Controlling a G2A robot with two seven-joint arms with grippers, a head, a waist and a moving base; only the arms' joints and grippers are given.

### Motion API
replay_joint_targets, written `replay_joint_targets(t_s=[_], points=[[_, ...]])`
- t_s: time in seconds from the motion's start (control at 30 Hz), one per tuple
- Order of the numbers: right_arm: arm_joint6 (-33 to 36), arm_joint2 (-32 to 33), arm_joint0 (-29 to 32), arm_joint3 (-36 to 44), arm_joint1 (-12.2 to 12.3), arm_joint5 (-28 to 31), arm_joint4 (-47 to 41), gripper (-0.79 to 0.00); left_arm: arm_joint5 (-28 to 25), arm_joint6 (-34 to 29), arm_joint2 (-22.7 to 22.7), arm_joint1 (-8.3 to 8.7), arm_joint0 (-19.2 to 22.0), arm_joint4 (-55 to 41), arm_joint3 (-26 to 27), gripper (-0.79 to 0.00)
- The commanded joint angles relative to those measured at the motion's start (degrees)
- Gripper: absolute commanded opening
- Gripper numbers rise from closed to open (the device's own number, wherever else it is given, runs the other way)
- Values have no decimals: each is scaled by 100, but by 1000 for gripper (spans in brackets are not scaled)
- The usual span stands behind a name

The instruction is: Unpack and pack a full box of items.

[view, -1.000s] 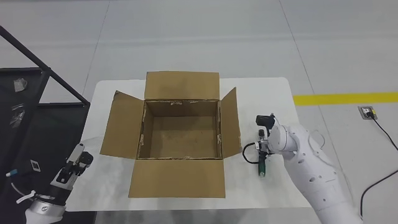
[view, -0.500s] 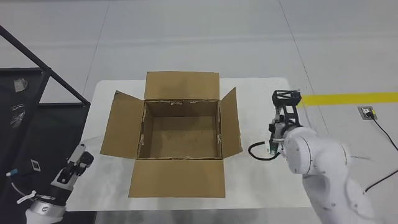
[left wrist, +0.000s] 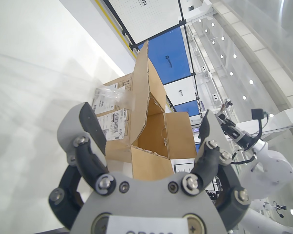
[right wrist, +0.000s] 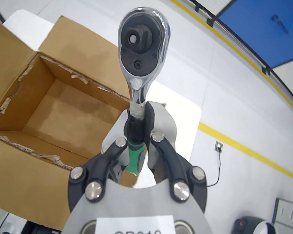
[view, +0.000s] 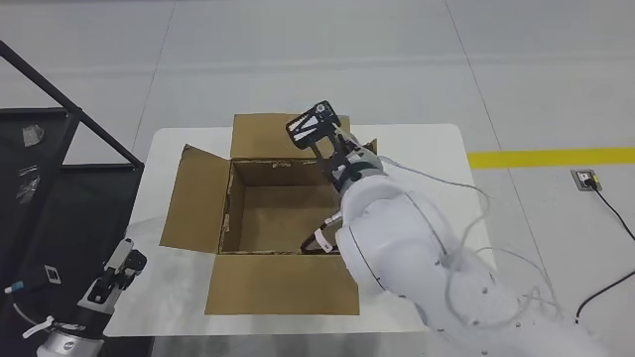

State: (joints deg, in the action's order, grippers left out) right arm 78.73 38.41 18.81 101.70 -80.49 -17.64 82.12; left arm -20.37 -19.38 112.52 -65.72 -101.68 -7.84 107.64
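Box (view: 283, 220) flaps open | right hand (right wrist: 137, 119) clamps ratchet (right wrist: 142, 42), seemingly over box | left hand (left wrist: 147, 120) spread beside table (view: 437, 149)

Matt, rough-torn cardboard box (view: 195, 198); glossy, smooth chromed metal ratchet (right wrist: 139, 81).

Right pincer (right wrist: 138, 118) clamped on ratchet (right wrist: 142, 49); left pincer (left wrist: 147, 119) spread wide.

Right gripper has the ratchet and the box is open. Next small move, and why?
Probably lower the right gripper into the box, then release. It is shut on the ratchet, and the box stands open with a bare floor.
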Motion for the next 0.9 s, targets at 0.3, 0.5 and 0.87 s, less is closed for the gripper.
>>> replay_joint_targets(t_s=[0.3,0.5,0.87], points=[[-1200,-1506,-1324,-3610,-1349,450,-2172,-785,-93,113,123,-34,-235,-127,46,0],[-1200,-1506,-1324,-3610,-1349,450,-2172,-785,-93,113,123,-34,-235,-127,46,0],[-1550,-1433,-1149,-3753,-1340,811,-2250,-785,-81,101,107,-34,-225,-99,69,0]])
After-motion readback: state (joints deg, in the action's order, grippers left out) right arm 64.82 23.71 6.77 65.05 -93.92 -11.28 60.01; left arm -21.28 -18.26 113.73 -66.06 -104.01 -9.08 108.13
